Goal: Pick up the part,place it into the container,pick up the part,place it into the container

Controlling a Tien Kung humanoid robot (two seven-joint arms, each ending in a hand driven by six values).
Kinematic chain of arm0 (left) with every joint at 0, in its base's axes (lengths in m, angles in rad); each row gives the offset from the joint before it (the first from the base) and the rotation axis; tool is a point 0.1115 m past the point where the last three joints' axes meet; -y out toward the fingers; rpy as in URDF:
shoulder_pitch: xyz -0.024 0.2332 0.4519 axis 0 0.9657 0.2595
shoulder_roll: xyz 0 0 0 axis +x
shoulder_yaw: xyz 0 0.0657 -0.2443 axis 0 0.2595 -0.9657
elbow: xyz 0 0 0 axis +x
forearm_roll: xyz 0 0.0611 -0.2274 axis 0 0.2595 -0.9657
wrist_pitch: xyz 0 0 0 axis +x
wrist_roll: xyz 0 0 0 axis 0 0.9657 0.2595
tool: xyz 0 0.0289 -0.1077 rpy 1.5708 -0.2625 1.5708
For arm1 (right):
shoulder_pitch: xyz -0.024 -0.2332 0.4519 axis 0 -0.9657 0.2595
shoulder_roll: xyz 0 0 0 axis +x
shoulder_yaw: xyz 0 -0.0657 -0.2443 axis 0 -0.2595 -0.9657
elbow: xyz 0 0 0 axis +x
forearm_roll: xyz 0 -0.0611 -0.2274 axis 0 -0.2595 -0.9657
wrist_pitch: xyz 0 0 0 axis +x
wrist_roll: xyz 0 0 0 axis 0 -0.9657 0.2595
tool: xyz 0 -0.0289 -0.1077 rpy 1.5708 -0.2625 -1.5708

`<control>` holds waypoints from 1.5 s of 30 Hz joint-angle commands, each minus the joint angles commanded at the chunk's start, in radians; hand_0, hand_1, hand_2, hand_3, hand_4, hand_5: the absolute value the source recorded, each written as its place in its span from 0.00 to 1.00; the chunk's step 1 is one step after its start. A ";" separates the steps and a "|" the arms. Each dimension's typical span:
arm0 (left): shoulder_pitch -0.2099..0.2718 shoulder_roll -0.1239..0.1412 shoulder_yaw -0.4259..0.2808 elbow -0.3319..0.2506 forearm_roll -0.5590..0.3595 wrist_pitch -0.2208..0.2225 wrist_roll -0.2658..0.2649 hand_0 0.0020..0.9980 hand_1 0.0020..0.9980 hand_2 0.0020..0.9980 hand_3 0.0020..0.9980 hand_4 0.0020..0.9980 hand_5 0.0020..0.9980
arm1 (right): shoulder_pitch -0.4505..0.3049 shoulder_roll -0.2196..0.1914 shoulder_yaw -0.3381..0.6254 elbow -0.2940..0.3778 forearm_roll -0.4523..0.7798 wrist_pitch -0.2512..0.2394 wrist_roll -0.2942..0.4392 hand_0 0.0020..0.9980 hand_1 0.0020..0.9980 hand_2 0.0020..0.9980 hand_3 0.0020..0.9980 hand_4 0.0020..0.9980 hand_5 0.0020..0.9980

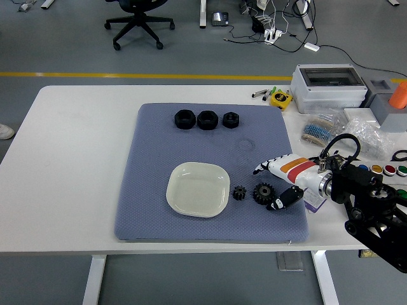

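Note:
Two black gears lie on the blue-grey mat: a small one next to the plate and a larger one to its right. The white square plate, the container, is empty. My right hand reaches in from the right, low over the mat. Its fingers are spread around the larger gear, thumb at the gear's near right, other fingers beyond it. It holds nothing. The left arm is out of view.
Three black hex nuts sit in a row at the mat's far edge. To the right of the mat are a grey box, bags of small parts, a yellow tape measure and coloured buttons.

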 joint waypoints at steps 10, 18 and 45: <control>0.002 0.001 -0.012 0.000 0.024 0.001 0.002 0.63 0.63 0.72 0.77 0.81 0.74 | 0.003 0.004 -0.021 -0.031 0.040 -0.010 0.006 0.60 0.65 0.69 0.57 0.84 0.48; 0.000 0.000 -0.008 0.000 0.021 0.001 0.001 0.62 0.63 0.72 0.77 0.81 0.74 | 0.002 0.002 -0.021 -0.030 0.047 -0.038 0.008 0.44 0.56 0.60 0.53 0.79 0.56; -0.001 0.001 -0.003 0.000 0.021 0.001 0.000 0.62 0.63 0.71 0.76 0.79 0.74 | 0.029 0.034 0.024 0.126 0.019 -0.088 -0.006 0.04 0.29 0.42 0.46 0.76 0.60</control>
